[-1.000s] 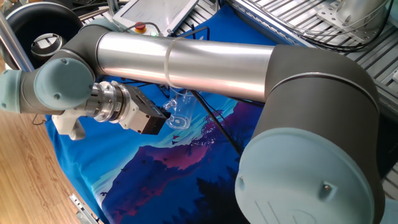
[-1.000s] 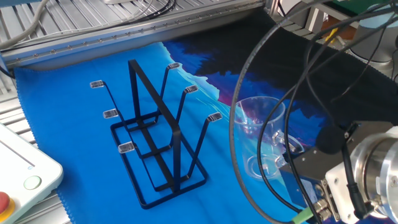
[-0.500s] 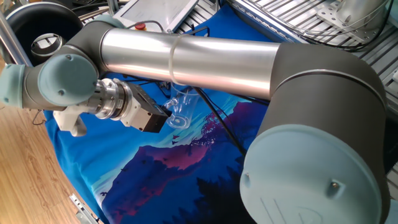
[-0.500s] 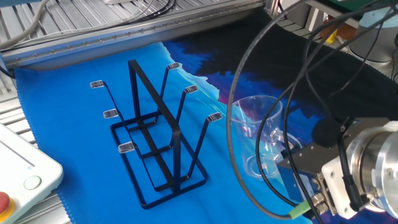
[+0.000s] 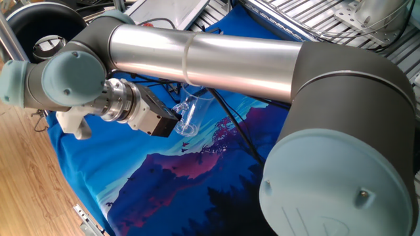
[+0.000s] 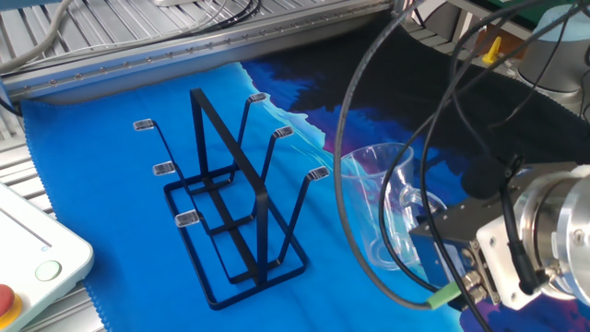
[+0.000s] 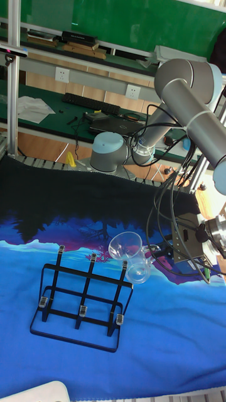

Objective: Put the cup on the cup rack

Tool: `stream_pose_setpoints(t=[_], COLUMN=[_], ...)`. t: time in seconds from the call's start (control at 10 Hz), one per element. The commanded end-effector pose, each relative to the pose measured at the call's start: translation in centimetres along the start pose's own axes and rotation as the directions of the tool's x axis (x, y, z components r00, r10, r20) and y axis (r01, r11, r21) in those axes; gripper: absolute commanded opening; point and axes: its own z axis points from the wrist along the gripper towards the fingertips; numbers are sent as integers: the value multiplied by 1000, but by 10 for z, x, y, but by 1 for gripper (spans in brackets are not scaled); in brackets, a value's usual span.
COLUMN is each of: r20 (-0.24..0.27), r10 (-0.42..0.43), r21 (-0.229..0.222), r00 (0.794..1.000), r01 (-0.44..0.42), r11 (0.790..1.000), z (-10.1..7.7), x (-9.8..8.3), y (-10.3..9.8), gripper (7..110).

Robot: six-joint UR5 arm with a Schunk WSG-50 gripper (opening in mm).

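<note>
Holding the cup (image 6: 385,210) by its handle side, the gripper (image 6: 426,228) has its black fingers pinched on the glass, though the fingertips themselves are hard to make out: in the other fixed view thick cables cross in front of them, and in one fixed view the gripper (image 5: 172,122) shows only its dark body meeting the cup (image 5: 190,113), with the arm's silver tube cutting off the cup's upper rim. The tall fixed view gives the clearest outline: the cup (image 7: 129,254) is tilted, mouth turned up and away from the gripper (image 7: 156,252), and it appears lifted off the cloth, though its clear walls blur into the pattern beneath, so its base is hard to tell.

Ahead of the gripper, past the cup's mouth, stands the cup rack (image 6: 230,201), a black wire frame with upright pegs, seated on the blue printed cloth (image 6: 111,194) that covers the worktop. In the tall fixed view the cup rack (image 7: 81,301) sits just below and beside the cup, and the cup's rim overlaps the nearest peg in the picture; whether they touch cannot be told. The rack is mostly out of sight in one fixed view, behind the arm.

A white control box (image 6: 32,263) is cut off at the frame corner, beyond the rack.
</note>
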Motion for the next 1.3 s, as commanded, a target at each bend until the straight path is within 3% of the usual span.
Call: stream_pose_setpoints(t=[0.0, 1.2], r20=[14, 22], r10=[-2, -13], r21=[-5, 14], r00=[1000, 1000], r01=[2, 13], r11=[1000, 1000], z=[0, 9], x=[5, 21], y=[2, -3], gripper=[7, 7])
